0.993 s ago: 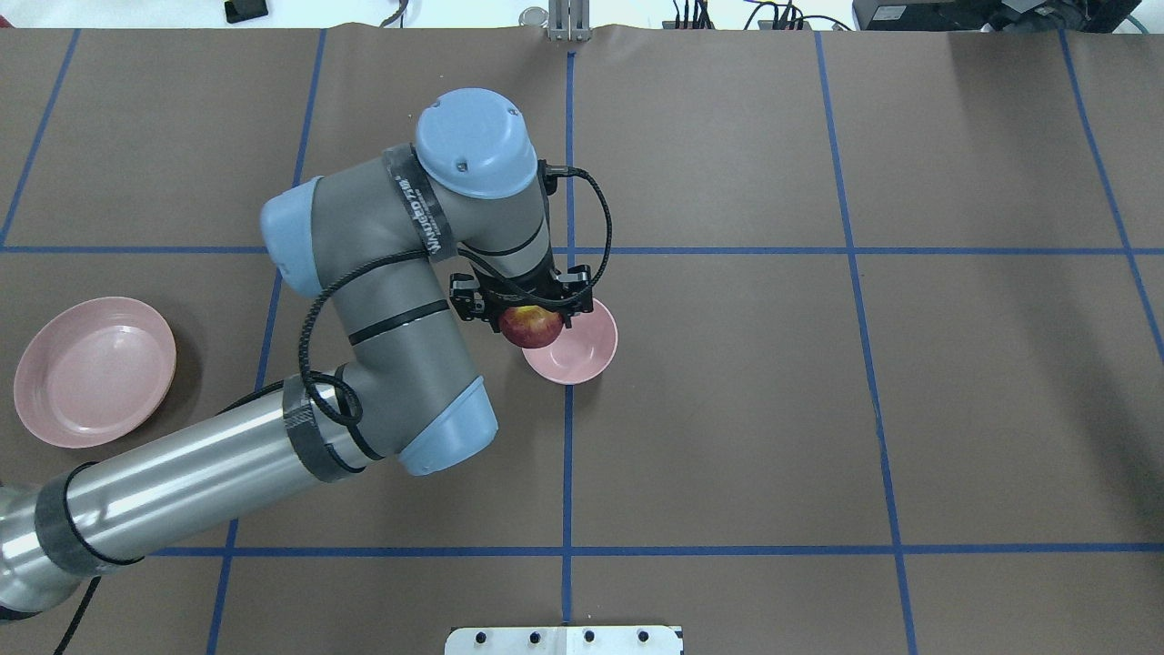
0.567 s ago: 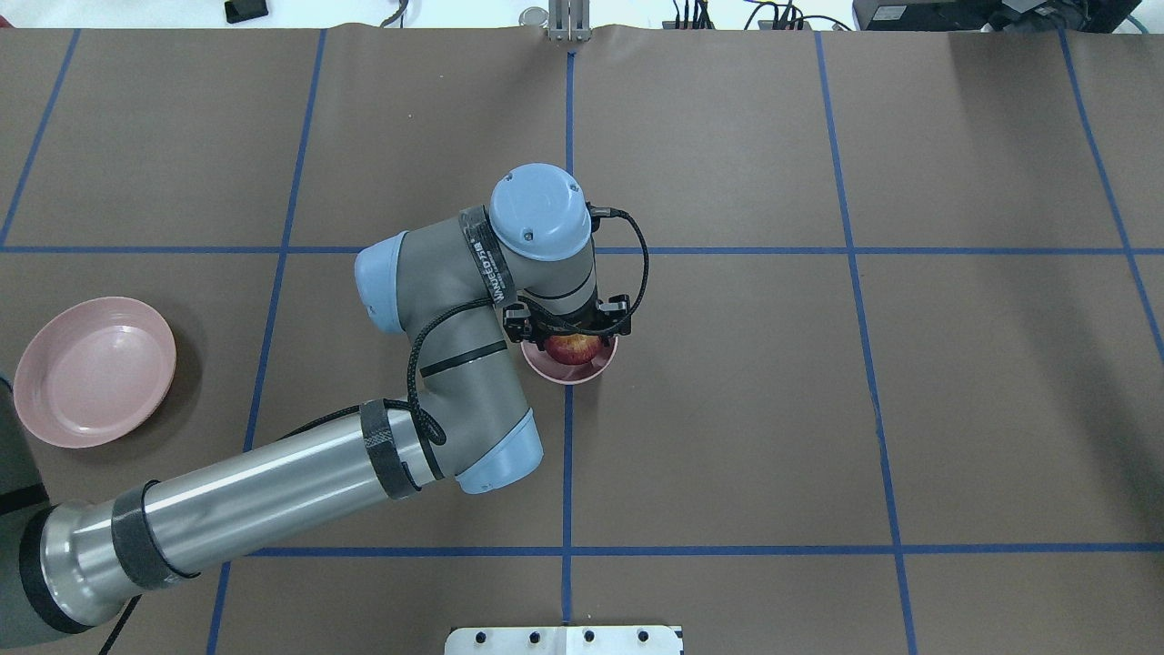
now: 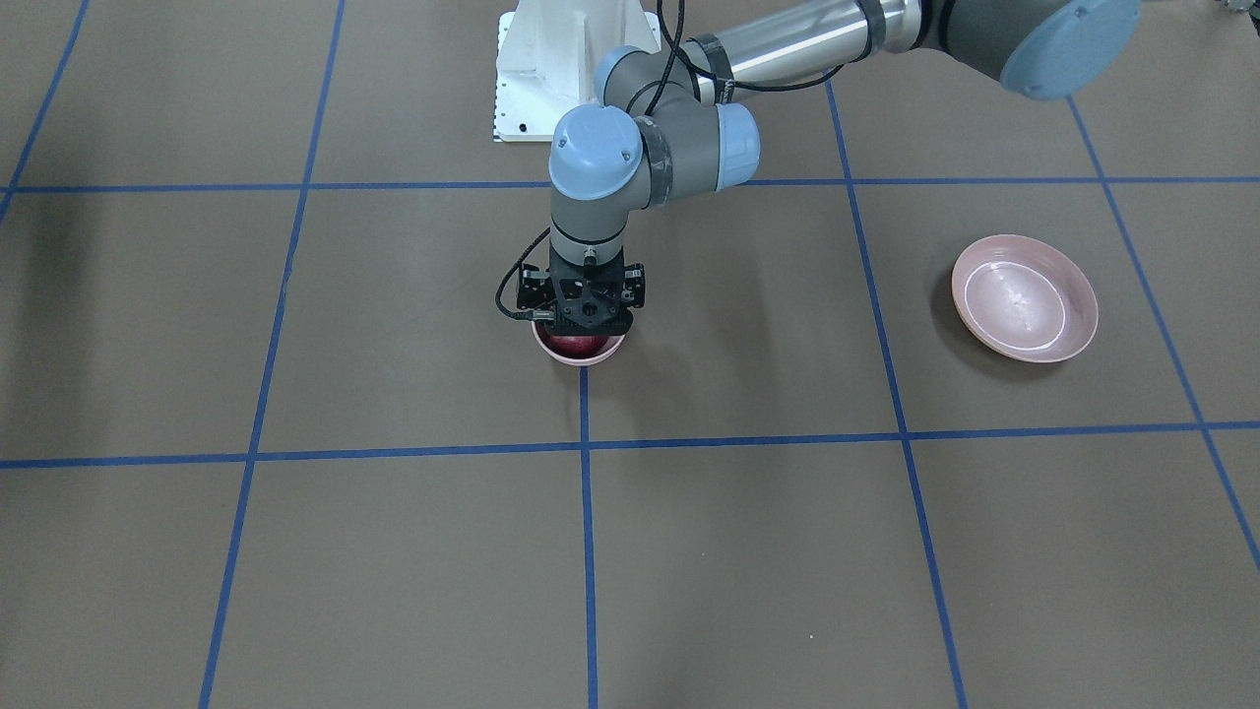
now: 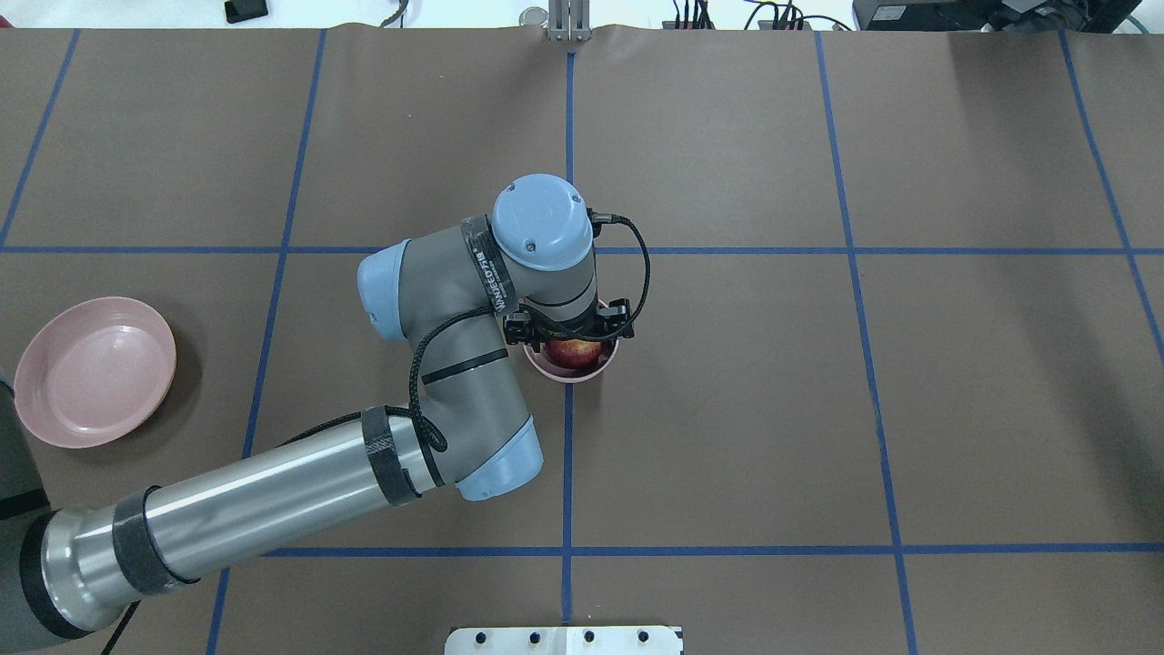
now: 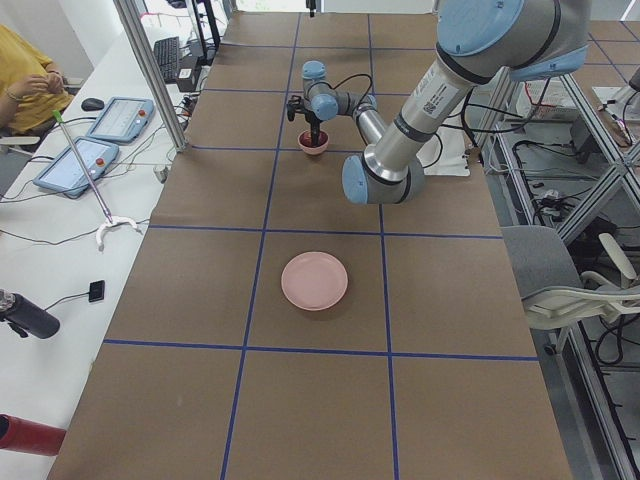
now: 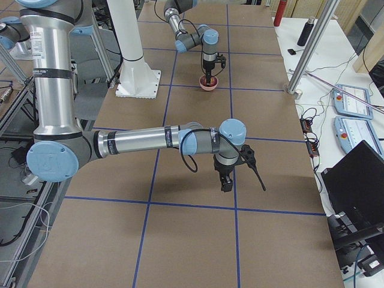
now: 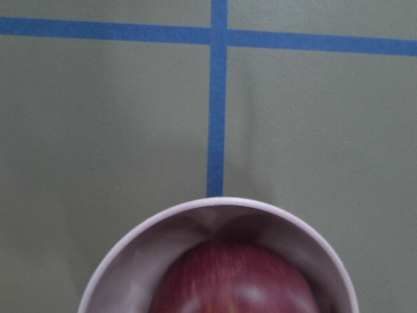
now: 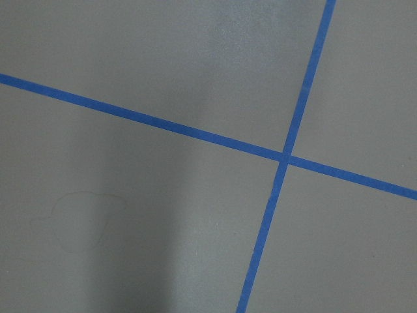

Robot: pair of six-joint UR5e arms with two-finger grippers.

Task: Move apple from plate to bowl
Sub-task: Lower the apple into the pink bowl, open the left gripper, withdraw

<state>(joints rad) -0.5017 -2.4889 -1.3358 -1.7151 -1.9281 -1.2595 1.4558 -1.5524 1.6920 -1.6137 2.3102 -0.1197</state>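
Jaws over one apple (image 4: 575,351) in one bowl (image 4: 569,375)

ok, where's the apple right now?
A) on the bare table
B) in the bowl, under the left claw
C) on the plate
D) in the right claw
B: the left wrist view shows the apple sunk inside the bowl, with the left claw right above it; the plate has no apple on it.

The small dark red apple (image 4: 574,353) lies in the small deep pale pink bowl (image 4: 568,375), which stands mid-table on the brown paper-covered table (image 4: 818,409), over a blue tape line (image 4: 567,455). The black left gripper (image 4: 571,338) hangs directly above both. The wide shallow pale pink plate (image 4: 91,373) lies well apart toward the robot's left, and the right gripper (image 6: 226,183) well apart toward its right.
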